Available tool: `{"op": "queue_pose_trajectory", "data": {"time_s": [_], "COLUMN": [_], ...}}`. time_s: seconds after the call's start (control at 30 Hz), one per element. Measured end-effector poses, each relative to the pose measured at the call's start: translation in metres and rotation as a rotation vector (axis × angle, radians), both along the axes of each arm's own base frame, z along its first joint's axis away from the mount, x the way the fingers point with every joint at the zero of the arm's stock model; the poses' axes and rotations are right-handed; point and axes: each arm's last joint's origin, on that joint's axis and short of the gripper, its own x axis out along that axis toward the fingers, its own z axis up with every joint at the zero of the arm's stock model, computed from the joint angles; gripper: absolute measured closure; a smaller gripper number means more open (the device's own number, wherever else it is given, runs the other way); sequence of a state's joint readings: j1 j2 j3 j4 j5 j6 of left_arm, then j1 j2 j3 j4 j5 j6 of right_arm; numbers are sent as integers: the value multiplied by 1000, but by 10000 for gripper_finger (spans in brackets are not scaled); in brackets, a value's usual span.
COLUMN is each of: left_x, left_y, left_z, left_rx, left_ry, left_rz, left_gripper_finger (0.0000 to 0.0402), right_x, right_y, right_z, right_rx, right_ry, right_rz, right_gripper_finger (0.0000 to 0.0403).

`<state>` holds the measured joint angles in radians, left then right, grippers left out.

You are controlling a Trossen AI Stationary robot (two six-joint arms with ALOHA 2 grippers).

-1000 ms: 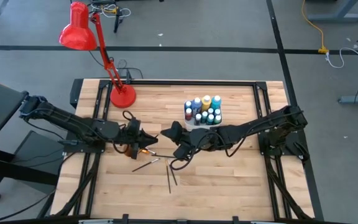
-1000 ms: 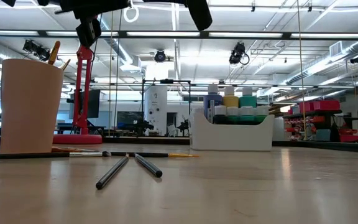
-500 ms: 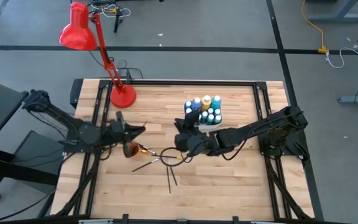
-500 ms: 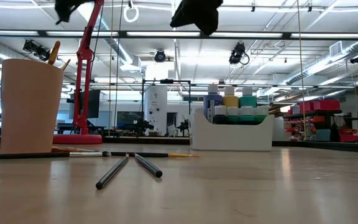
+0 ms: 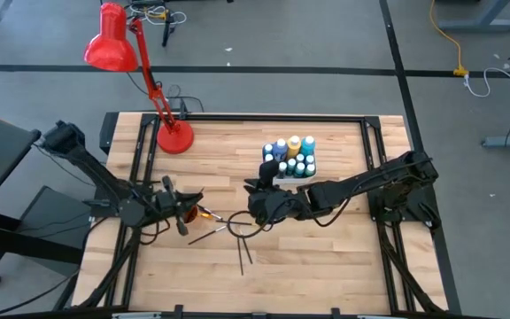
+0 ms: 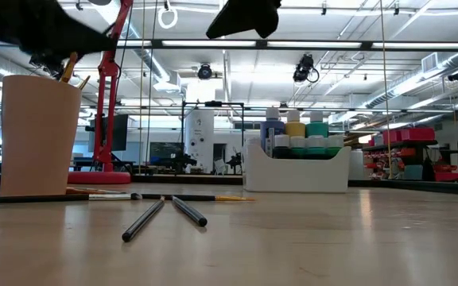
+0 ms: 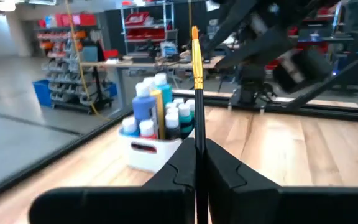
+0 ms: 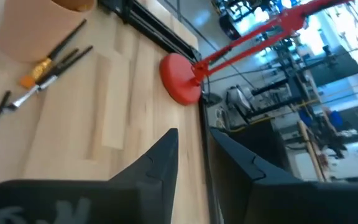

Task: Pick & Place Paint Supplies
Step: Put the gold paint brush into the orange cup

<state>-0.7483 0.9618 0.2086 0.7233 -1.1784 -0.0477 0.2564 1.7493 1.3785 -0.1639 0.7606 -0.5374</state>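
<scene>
My left gripper (image 5: pixel 184 202) is shut on a thin dark-handled paintbrush (image 7: pixel 196 81). It hovers over the orange cup (image 5: pixel 187 213), and in the low view it hangs dark just above the cup's rim (image 6: pixel 50 36). The cup (image 6: pixel 38 135) holds other brushes. Several loose brushes (image 5: pixel 212 232) lie on the wood in front of the cup. The paint bottles (image 5: pixel 292 155) stand in the white tray (image 6: pixel 296 171) just right of centre, toward the far side. My right gripper (image 5: pixel 253 190) is open and empty, raised between cup and tray. My left gripper pinches the brush's dark handle (image 7: pixel 197 146) between its two fingers. The brush runs along the fingers and sticks out past their tips, its gold ferrule (image 7: pixel 194 37) pointing toward the tray. The brush is clear of the table.
A red desk lamp stands on its round base (image 5: pixel 174 138) at the far left. Black rails run along the table's edges. Two dark brushes (image 6: pixel 165 213) lie crossed near the table's middle. Bare wood lies toward the near edge.
My left gripper has drawn back toward the table's left edge and come down close over the orange cup. My right gripper has turned and shifted a little toward the far side, staying raised.
</scene>
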Motion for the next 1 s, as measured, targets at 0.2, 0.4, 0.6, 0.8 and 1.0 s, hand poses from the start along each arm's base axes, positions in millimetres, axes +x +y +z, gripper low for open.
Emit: {"op": "queue_pose_trajectory", "data": {"time_s": [0.2,0.4,0.6,0.8,1.0], "left_x": [-3,-2,-2,0,8], "left_y": [3,3,2,1,-7], "left_z": [-25,-26,-22,-4,25], "left_rx": [-85,-126,-105,4,118], "left_ry": [1,-16,-22,-42,-57], "left_rz": [50,50,46,43,11], "left_gripper_finger": [359,361,361,348,327], "right_x": [2,4,6,6,4], "right_y": [1,-2,-4,2,6], "right_z": [1,0,-1,-2,-6], "right_rx": [58,135,252,545,709], "right_ry": [-18,-12,-46,-72,-9], "right_rz": [62,144,148,229,274], "right_gripper_finger": [311,314,314,314,314]}}
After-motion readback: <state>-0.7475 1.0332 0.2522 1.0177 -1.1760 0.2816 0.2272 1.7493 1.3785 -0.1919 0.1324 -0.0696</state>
